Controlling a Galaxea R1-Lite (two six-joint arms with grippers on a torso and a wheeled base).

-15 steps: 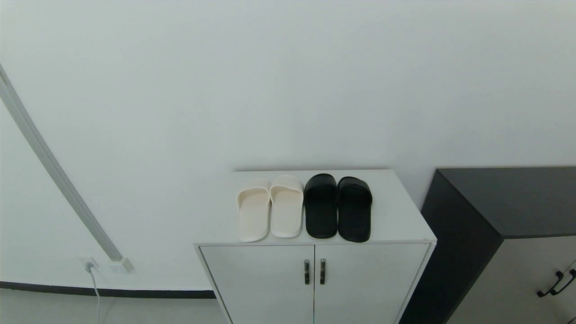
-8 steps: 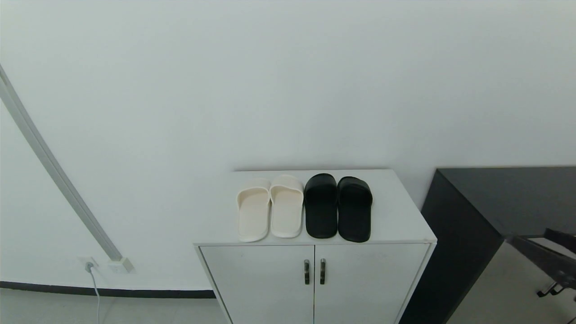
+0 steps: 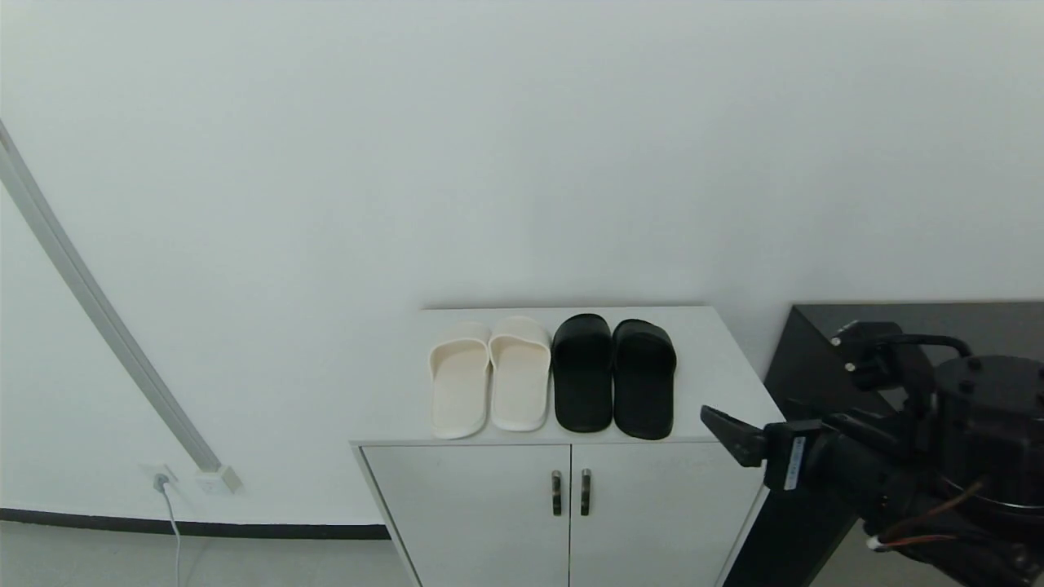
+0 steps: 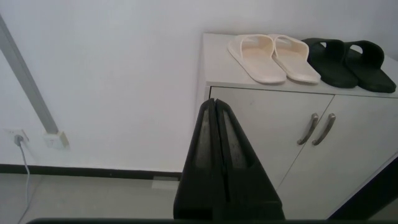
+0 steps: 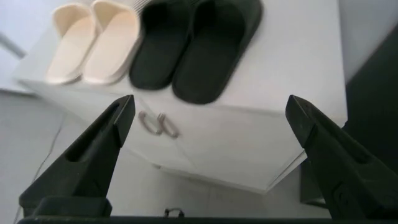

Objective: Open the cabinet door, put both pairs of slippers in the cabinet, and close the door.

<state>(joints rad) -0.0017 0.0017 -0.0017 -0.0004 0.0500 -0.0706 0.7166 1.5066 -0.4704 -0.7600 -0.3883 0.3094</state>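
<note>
Both pairs are sitting on top of the white cabinet (image 3: 571, 514), lower centre of the head view: the cream slippers (image 3: 489, 377) to the left, the black slippers (image 3: 613, 375) touching them on the right, toes pointing at the wall (image 3: 522, 163), heels near the front edge. That row is presenting the heels for a grasp from the front. The two doors (image 3: 473, 514) are lying shut, their two handles (image 3: 571, 492) standing upright side by side at the middle seam, so nothing can go inside yet; door opening is judged to be the step in hand. The right claw (image 5: 210, 109) is hanging at the lower right of the head view, just beside the cabinet's front right corner and in front of the dark cabinet (image 3: 897, 326), touching nothing. Its fingers are spreading wide and holding nothing; the wrist view is framing the black pair and the handles between them, which reads as lining up for a handle. The left claw (image 4: 215, 109) is pointing toward the cabinet's left side, well apart from it, fingers pressing together and empty.
</note>
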